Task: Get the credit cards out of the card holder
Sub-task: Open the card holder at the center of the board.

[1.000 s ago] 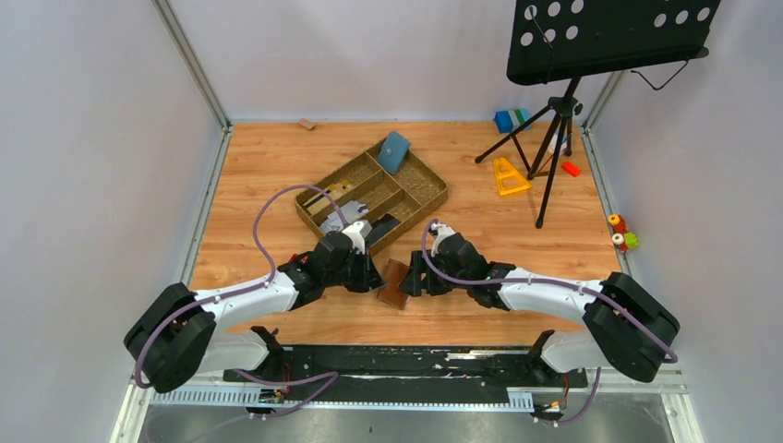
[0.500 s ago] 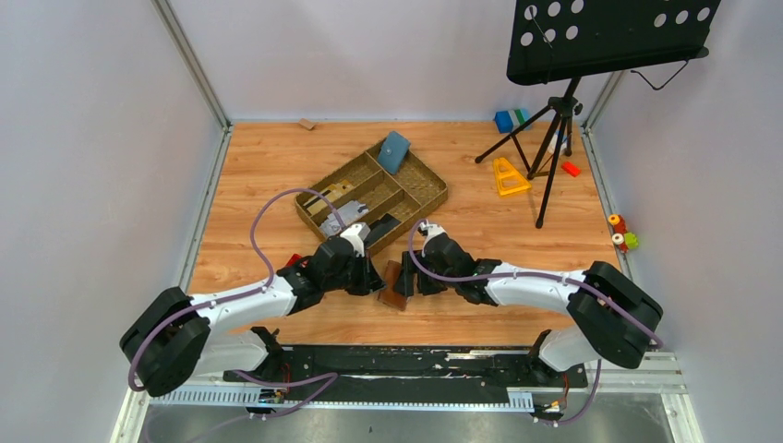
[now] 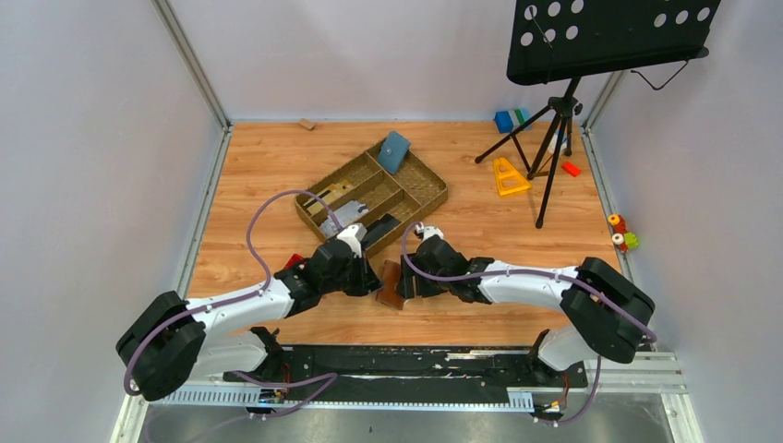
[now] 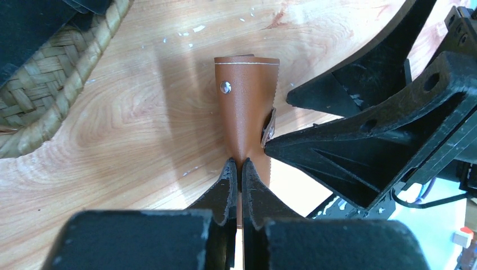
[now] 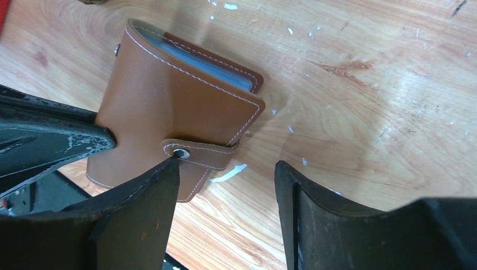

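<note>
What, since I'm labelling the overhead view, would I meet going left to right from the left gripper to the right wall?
left gripper → card holder → right gripper → yellow triangular frame → red block → small colourful toys

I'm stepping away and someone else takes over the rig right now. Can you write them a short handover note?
Left claw: shut on one edge of the holder, bracing it near the front middle of the table.
Right claw: open, one finger against the tab, gripping nothing.
Done: holder gripped, nothing more.
Left: the tab is snapped shut and nothing has been taken out. Unsnap it, open the holder, empty it.
</note>
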`<control>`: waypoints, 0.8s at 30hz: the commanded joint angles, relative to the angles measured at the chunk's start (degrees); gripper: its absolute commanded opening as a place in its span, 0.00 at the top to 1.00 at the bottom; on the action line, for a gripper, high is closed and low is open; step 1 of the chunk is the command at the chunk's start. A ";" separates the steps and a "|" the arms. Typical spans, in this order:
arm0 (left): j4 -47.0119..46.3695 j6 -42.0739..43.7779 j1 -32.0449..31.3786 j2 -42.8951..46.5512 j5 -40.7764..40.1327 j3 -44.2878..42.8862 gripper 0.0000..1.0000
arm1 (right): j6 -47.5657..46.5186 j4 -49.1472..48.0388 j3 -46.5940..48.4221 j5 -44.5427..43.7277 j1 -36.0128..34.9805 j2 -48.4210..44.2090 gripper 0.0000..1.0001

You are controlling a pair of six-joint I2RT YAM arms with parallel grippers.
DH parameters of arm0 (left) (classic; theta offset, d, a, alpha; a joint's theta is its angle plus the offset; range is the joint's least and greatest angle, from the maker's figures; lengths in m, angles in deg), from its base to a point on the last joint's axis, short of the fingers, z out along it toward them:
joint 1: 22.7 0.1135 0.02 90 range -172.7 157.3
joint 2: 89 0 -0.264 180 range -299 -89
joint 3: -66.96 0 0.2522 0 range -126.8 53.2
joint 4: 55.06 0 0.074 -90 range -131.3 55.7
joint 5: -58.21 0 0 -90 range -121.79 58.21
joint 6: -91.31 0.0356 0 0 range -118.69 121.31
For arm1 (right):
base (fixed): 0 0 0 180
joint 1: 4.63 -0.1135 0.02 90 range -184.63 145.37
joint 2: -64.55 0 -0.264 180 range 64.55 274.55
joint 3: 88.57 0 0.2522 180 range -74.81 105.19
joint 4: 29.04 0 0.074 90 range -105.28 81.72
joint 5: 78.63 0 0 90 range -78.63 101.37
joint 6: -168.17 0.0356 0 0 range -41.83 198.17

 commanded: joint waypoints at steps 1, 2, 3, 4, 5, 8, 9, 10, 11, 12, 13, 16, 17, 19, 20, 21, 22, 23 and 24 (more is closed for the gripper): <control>-1.18 -0.22 -0.35 2.17 -1.58 -0.19 1.00 | -1.94 6.27 3.77 -7.39 -1.19 1.67 0.39; -0.99 -0.17 -0.34 2.30 -1.74 -0.19 1.00 | -1.93 7.09 3.97 -8.20 -1.19 1.55 0.41; -0.49 -0.06 -0.34 2.50 -2.22 -0.27 1.00 | -1.79 7.89 3.89 -9.32 -1.19 1.16 0.42; 0.37 0.14 -0.34 2.53 -2.72 -0.54 1.00 | -1.55 8.67 3.65 -10.59 -1.19 0.52 0.43; 1.59 0.50 -0.34 2.60 -3.43 -0.90 1.00 | -1.42 9.24 3.39 -11.71 -1.15 -0.29 0.44; 2.34 0.91 -0.37 2.44 -3.34 -1.19 1.00 | -2.07 6.20 1.03 -10.67 -1.11 -3.77 0.43; 2.03 0.71 -0.35 2.33 -2.85 -1.13 1.00 | -2.16 4.06 -0.04 -9.02 -1.11 -4.89 0.42; 1.62 0.54 -0.34 2.11 -2.42 -1.03 1.00 | -1.97 1.65 -1.16 -7.11 -1.11 -5.71 0.41; 1.37 0.41 -0.34 2.01 -2.22 -1.03 1.00 | -1.82 -0.59 -1.59 -5.46 -1.11 -6.25 0.39; 1.40 0.37 -0.34 1.79 -2.33 -1.06 1.00 | -1.71 -2.01 -1.55 -4.20 -1.15 -6.44 0.38; 1.57 0.44 -0.34 1.74 -2.54 -1.10 1.00 | -1.54 -2.81 -1.11 -3.38 -1.19 -6.17 0.37; 1.29 0.23 -0.34 1.61 -2.52 -0.98 1.00 | -1.80 -2.98 1.49 -2.06 -1.35 -3.89 0.36; 1.06 0.19 -0.37 1.71 -2.40 -0.89 1.00 | -1.93 -3.01 2.53 -1.78 -1.62 -3.05 0.35; 0.81 0.02 -0.34 1.80 -2.17 -0.78 1.00 | -2.15 -4.76 4.26 -1.40 -2.33 -1.45 0.34; 0.63 -0.07 -0.39 1.77 -2.07 -0.76 1.00 | -2.18 -4.67 5.08 -1.62 -2.71 -0.77 0.33; 0.58 -0.20 -0.37 1.81 -1.95 -0.69 1.00 | -1.93 -4.26 5.86 -2.38 -3.01 -0.10 0.32; 0.54 -0.21 -0.35 1.83 -1.78 -0.75 1.00 | -1.80 -3.78 6.71 -3.27 -3.18 0.86 0.31; 0.49 -0.29 -0.34 1.76 -1.64 -0.69 1.00 | -1.45 -2.16 7.45 -4.31 -3.29 1.62 0.30; 0.30 -0.40 -0.34 1.83 -1.49 -0.67 1.00 | -1.19 -0.73 8.24 -5.31 -3.26 2.48 0.30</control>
